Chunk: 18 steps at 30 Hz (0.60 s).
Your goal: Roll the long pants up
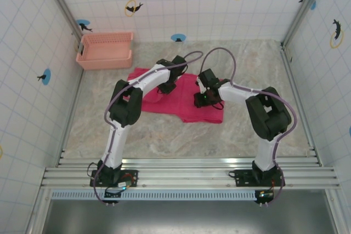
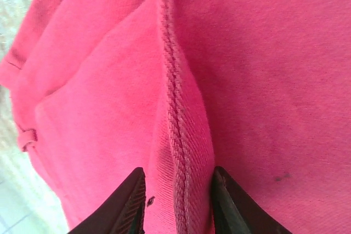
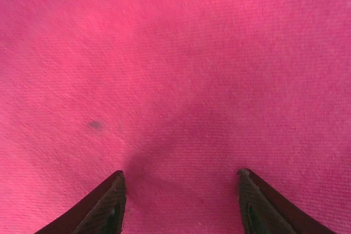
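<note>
The long pants (image 1: 184,105) lie in a flat folded heap in the middle of the table (image 1: 164,135), and both arms reach down on them. A pale pink basket (image 1: 104,61) stands at about 10 o'clock from the pants, in the far left corner, close beside the cloth. The left gripper (image 1: 167,87) is on the part of the pants toward 10 o'clock. In its wrist view its two dark fingers (image 2: 129,206) stand on both sides of a raised fold with a thick seam (image 2: 173,80), but they are part open, and this gripper does not pinch the pants. The right gripper (image 1: 204,100) is at about 4 o'clock from the left one, near the 3 o'clock edge of the pants. Its fingers (image 3: 104,206) stand wide apart with flat cloth between them and hold nothing. A small dark spot (image 3: 95,124) shows on the cloth at about 10 o'clock from these fingers.
</note>
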Each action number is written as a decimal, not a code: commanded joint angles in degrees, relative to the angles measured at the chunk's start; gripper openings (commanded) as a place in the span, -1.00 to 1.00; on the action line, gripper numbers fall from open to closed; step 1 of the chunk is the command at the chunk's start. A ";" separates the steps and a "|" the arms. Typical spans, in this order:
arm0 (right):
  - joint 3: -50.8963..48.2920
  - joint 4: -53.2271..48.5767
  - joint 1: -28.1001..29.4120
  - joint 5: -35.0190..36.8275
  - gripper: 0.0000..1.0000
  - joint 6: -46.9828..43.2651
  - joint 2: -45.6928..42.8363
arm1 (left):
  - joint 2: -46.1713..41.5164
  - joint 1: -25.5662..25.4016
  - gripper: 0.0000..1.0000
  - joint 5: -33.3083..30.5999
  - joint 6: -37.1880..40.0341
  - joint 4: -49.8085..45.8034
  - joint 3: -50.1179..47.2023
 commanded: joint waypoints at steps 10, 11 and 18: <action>-0.16 -2.15 0.90 -0.17 0.13 0.20 1.71 | 0.11 18.20 0.21 -6.48 4.34 -3.21 10.09; -0.18 -2.32 0.94 -0.12 0.13 0.20 1.56 | 0.19 19.22 0.26 -6.47 4.59 -3.20 10.76; -0.15 -3.32 1.34 0.45 0.13 -0.06 1.23 | -1.71 22.06 0.62 2.55 2.96 -6.00 9.77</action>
